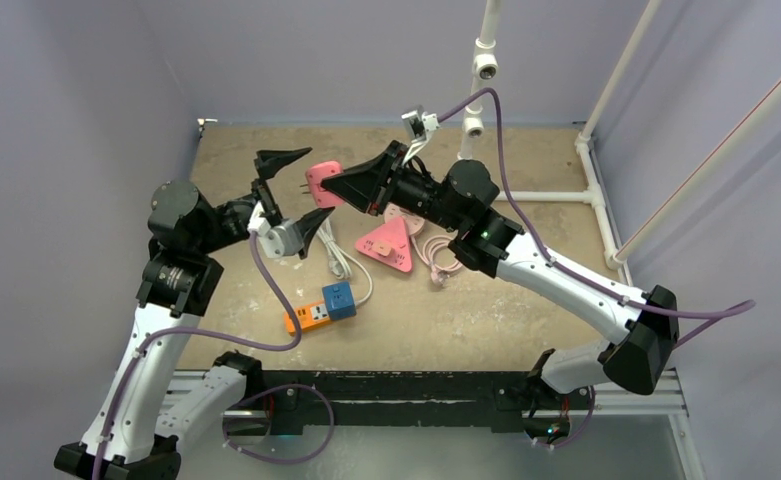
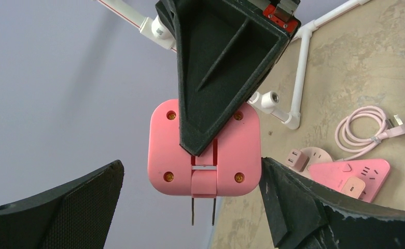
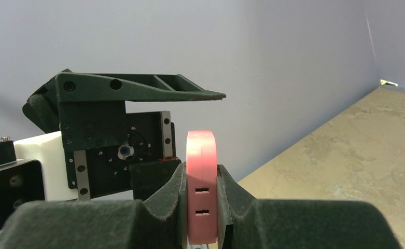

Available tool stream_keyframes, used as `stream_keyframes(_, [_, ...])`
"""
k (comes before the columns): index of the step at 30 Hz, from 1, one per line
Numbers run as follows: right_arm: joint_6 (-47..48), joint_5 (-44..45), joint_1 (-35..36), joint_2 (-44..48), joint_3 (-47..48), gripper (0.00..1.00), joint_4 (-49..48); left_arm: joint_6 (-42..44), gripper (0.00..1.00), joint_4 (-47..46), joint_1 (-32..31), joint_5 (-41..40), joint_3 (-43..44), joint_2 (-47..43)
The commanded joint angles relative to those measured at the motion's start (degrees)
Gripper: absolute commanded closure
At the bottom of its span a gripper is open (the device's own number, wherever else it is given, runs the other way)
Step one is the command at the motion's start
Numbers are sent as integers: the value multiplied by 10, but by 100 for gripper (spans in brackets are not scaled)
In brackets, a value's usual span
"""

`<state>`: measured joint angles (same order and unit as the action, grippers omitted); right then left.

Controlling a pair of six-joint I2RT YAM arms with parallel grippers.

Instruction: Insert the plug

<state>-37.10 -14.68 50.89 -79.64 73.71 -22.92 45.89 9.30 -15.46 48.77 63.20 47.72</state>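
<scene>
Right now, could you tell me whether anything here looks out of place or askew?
Nothing looks spilled or damaged. The one oddity: the pink plug is up in the air, pinched by the right gripper between the left gripper's open fingers, away from the pink power strip and orange power strip on the table.

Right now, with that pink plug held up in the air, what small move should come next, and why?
Probably the left arm closing its jaws on the pink plug. They stand wide open on either side of it, while the right arm pinches it aloft, prongs bare, away from the pink power strip on the table.
</scene>
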Motion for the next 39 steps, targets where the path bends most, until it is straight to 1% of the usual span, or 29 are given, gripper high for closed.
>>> stream_keyframes(1, [-5,-5,4,6,15,100,-33,24,3,7,-2,25,12,-3])
stream_keyframes(3, [-4,-6,4,5,16,100,-31,30,14,14,-2,33,13,-3])
stream_keyframes(5, [0,-9,4,7,16,100,-26,38,30,30,-2,36,20,1])
stream_keyframes(6, [5,-10,5,9,16,100,-22,45,36,41,-2,37,24,3])
stream_keyframes(8, [12,-12,4,11,18,100,-11,64,44,73,-2,48,35,8])
stream_keyframes(9, [17,-13,4,11,23,98,-2,66,48,81,-2,56,39,10])
stream_keyframes(10, [24,-14,4,10,27,94,9,67,52,89,-2,66,43,12])
stream_keyframes(11, [29,-16,4,8,33,86,20,69,54,99,-2,77,48,15])
stream_keyframes(12, [36,-19,4,5,39,74,31,70,56,107,-2,87,52,18])
stream_keyframes(13, [42,-23,4,3,44,63,41,76,58,118,-2,94,55,20])
stream_keyframes(14, [48,-30,4,-1,50,55,48,86,58,130,-2,100,58,22])
stream_keyframes(15, [53,-34,4,-4,54,51,54,96,58,140,-2,103,59,23])
stream_keyframes(17, [58,-42,4,-9,60,48,59,119,58,163,-2,106,60,24])
stream_keyframes(19, [63,-54,4,-18,67,49,68,165,59,202,-2,108,65,25])
stream_keyframes(21, [73,-64,4,-28,77,53,81,178,59,213,-2,104,66,24])
stream_keyframes(24, [83,-77,4,-38,86,54,107,211,59,234,-2,97,66,21])
stream_keyframes(29, [94,-80,4,-36,89,54,141,232,59,232,-2,87,55,16])
stream_keyframes(35, [99,-99,4,-31,75,49,155,222,61,210,-2,84,50,14])
stream_keyframes(37, [99,-94,4,-27,73,52,151,220,61,210,-2,85,50,14])
stream_keyframes(39, [94,-89,4,-24,72,60,141,218,61,210,-2,85,50,15])
